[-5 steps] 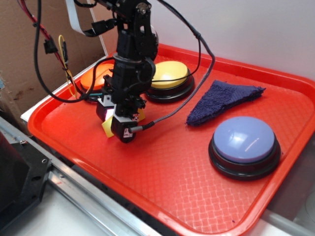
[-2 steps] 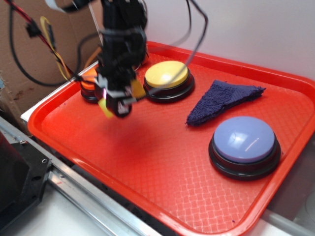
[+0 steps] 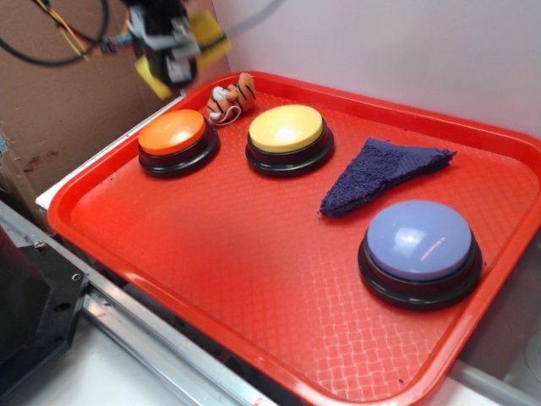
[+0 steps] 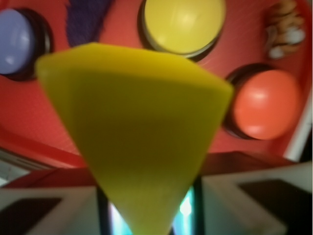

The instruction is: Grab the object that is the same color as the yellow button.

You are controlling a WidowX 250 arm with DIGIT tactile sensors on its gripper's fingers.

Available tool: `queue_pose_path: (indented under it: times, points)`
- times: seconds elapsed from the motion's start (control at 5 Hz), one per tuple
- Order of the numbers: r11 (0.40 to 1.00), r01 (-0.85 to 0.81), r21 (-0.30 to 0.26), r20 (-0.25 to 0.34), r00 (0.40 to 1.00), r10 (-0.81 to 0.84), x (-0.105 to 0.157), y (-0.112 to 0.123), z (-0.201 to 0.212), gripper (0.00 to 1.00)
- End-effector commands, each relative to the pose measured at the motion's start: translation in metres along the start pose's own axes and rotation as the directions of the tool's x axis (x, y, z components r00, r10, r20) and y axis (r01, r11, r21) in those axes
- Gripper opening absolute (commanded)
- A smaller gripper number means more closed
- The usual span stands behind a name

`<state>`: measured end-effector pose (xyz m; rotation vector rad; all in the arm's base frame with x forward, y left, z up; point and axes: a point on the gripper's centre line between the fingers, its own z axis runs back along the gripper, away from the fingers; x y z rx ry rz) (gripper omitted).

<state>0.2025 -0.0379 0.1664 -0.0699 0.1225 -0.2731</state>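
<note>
Yellow wedge (image 4: 134, 142), clamped in the jaws, now lifted high above the tray (image 3: 254, 279).

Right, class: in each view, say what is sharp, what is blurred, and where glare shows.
Exterior view: tray and buttons sharp, glare streak on the lavender-blue button, gripper with the yellow wedge slightly motion-blurred. Wrist view: yellow wedge fills the frame, soft-edged; the yellow button and tiger toy behind it are out of focus.

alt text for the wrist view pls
A yellow wedge held in the hand fills most of the frame, blurred. Behind it on the red tray: yellow button, orange button, lavender button, tiger toy.
</note>
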Motion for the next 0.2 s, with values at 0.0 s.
queue_pose_path:
  times: [0.0]
  points:
    - [0.983, -0.144, 0.113, 0.153, 0.98, 0.126, -0.0554, -0.027, 0.0813, 0.0]
